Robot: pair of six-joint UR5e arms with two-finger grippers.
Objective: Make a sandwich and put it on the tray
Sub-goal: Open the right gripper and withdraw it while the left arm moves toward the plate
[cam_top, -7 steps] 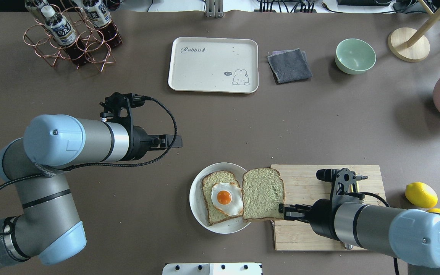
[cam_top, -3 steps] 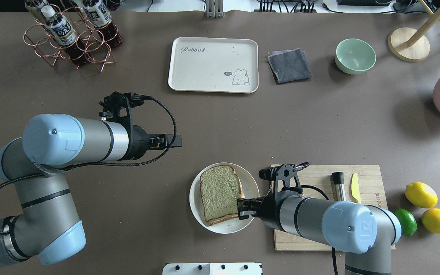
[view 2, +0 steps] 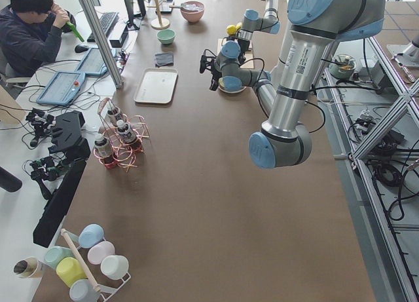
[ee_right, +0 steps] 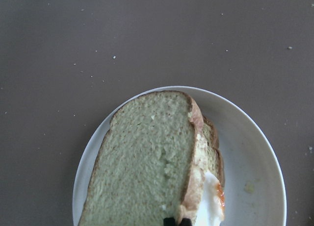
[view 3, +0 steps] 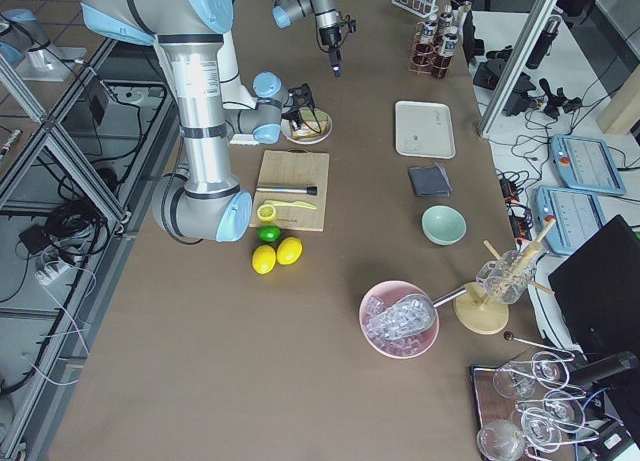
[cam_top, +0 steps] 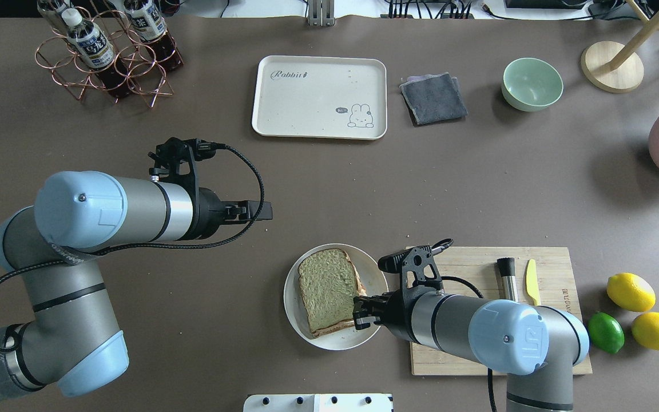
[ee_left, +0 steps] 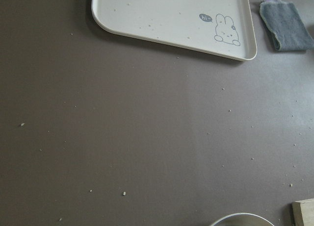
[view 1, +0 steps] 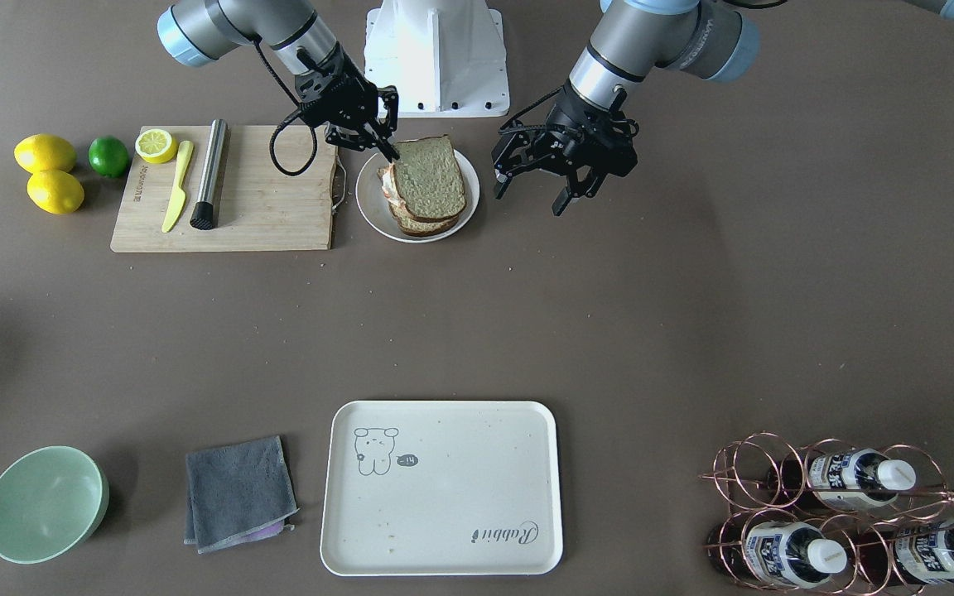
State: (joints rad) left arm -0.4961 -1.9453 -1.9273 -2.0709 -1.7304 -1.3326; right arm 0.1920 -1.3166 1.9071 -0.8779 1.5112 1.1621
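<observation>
Overhead view of a brown table. A sandwich (cam_top: pixel 328 289), two bread slices with fried egg white showing at one edge, lies on a round white plate (cam_top: pixel 292 300) near the table's 6 o'clock side. The right gripper (cam_top: pixel 358 313) meets the sandwich from the plate's 3 o'clock, its fingers drawn narrow and pinching the edge of the top slice. The left gripper (view 1: pixel 529 199) hangs over bare table at the plate's 10 o'clock, apart from it, fingers spread wide and holding nothing. The cream tray (cam_top: pixel 318 86) sits at 12 o'clock from the plate, well apart. A wooden cutting board (cam_top: pixel 467 260) lies just beside the plate at 3 o'clock.
</observation>
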